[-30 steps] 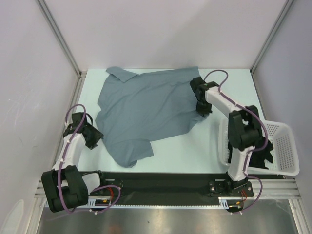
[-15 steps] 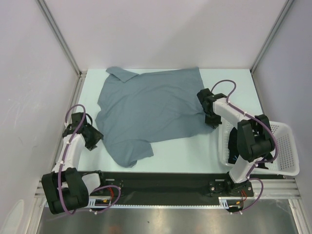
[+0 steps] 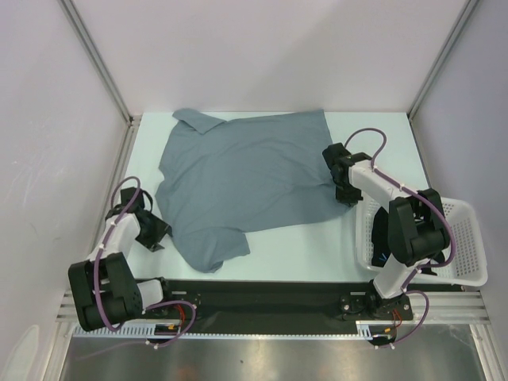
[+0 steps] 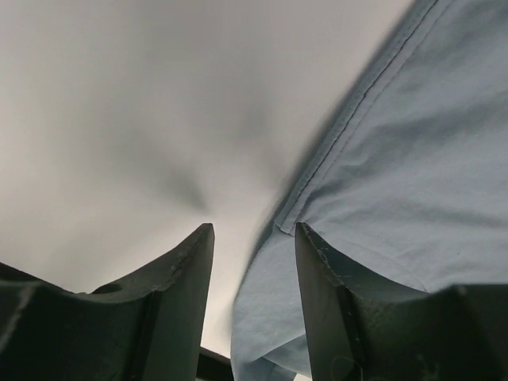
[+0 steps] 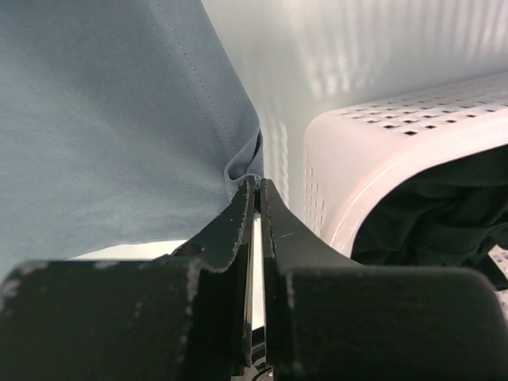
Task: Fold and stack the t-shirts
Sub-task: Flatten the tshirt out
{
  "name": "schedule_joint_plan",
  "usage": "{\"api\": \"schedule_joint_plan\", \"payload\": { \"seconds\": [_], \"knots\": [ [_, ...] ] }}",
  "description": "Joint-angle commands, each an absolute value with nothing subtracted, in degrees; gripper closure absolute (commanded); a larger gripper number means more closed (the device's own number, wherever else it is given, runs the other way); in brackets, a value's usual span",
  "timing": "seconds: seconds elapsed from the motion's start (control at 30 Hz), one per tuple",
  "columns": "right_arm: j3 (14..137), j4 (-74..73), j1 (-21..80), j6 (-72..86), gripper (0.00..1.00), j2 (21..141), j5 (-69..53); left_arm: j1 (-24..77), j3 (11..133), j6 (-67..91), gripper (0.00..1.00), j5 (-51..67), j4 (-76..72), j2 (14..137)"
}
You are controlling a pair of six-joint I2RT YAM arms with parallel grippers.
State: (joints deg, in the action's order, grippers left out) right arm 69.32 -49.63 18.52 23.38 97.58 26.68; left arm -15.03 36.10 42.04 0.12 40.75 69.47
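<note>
A slate grey-blue t-shirt with a small collar lies spread flat on the table, collar at the far left. My right gripper is at its near right corner. In the right wrist view its jaws are shut on a pinched fold of that hem. My left gripper is low at the shirt's left sleeve edge. Its open fingers straddle the stitched hem without closing on it. A black t-shirt lies bunched inside the basket.
A white lattice basket stands at the table's right near edge, right next to the right arm, with its rim close beside the shut jaws. White walls and metal posts enclose the table on three sides.
The right gripper dragged the shirt's corner right and towards me, flattening that side, then held still. The left gripper slid nearer and lower along the sleeve edge.
</note>
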Motion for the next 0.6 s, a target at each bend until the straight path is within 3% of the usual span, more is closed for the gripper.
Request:
{"api": "schedule_joint_plan", "payload": {
  "seconds": [0.0,0.37,0.47,0.5,0.57],
  "knots": [
    [69.5,-48.4,18.6,22.8,0.98,95.9,27.2,-15.6,34.6,43.4,0.48,2.5,37.2,69.0],
    [68.4,-47.7,19.4,22.9,0.98,96.6,26.6,-15.6,30.8,42.7,0.50,7.1,28.7,74.5],
    [67.9,-47.9,19.3,23.1,0.96,96.7,27.1,-15.6,31.4,42.4,0.78,6.2,28.4,78.2],
    [67.9,-47.9,19.3,23.2,0.96,96.8,27.2,-15.6,31.7,42.3,0.92,5.5,28.6,79.3],
    [67.5,-48.0,19.2,23.3,0.96,96.8,27.4,-15.9,33.2,42.1,1.00,3.3,31.0,79.9]
  ]
}}
